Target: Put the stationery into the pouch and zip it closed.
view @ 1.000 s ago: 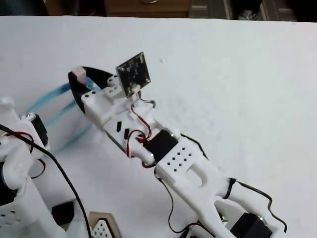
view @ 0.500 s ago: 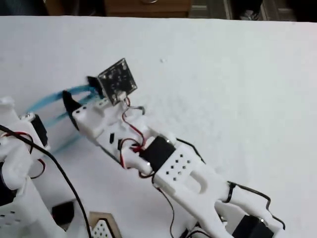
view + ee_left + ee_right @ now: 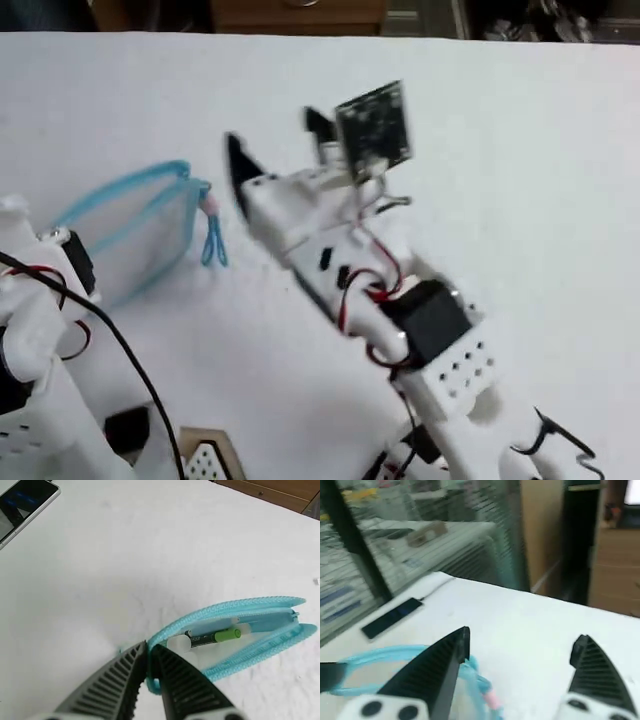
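Turquoise-trimmed see-through zip pouch [image 3: 140, 235] upright on the white worktop [image 3: 480, 150], toward the left arm's side. Holds, among other pieces, a black-and-green pen-like stick [image 3: 212, 637], laid lengthwise between the two turquoise bands. Left pincer [image 3: 148, 647] clamped on the pouch's near end, ribbed black jaws all but meeting over the trim. Right pincer [image 3: 271, 128] above the worktop, near the pouch's other end and apart from it, jaws spread wide, gripping nothing. Pink pull tab [image 3: 210, 205] with a turquoise loop at that same far end, just off the corner. Seemingly past the loading step and into the zipping one. Hard to tell whether zipped right along: bands apart in the left wrist view with the stick showing between them, perhaps an open mouth, perhaps only a clear wall. If open, calls for lowering the right pincer onto the pink tab, closing on it and drawing it along the band toward the clamped end, with the left grip as anchor against sliding. Small and floppy, that tab, so likely to want a slow, square approach. If shut, calls only for letting go. By count: one pouch, more than one piece of stationery, one pull tab, two pincers, one dark flat phone [image 3: 22, 500] well apart, near the worktop's edge.
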{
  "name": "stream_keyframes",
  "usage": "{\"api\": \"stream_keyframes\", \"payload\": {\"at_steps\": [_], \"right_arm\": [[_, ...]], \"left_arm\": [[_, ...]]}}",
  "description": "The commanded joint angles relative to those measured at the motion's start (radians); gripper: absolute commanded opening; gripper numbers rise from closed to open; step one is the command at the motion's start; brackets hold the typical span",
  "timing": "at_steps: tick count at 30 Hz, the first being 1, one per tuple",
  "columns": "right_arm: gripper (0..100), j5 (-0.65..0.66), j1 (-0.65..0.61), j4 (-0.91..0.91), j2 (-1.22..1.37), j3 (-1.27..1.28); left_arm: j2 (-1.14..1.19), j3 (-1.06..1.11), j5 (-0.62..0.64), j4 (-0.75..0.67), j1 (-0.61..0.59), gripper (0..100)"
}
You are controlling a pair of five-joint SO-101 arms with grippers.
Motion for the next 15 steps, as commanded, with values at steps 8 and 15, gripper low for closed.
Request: {"api": "stream_keyframes", "payload": {"at_steps": [8, 15], "right_arm": [[30.7, 0.011, 0.03, 0.07, -0.024, 0.37], [30.7, 0.003, -0.211, -0.259, -0.022, 0.629]], "left_arm": [[0.004, -0.017, 0.006, -0.009, 0.002, 2], [0.007, -0.017, 0.006, -0.011, 0.002, 2]]}}
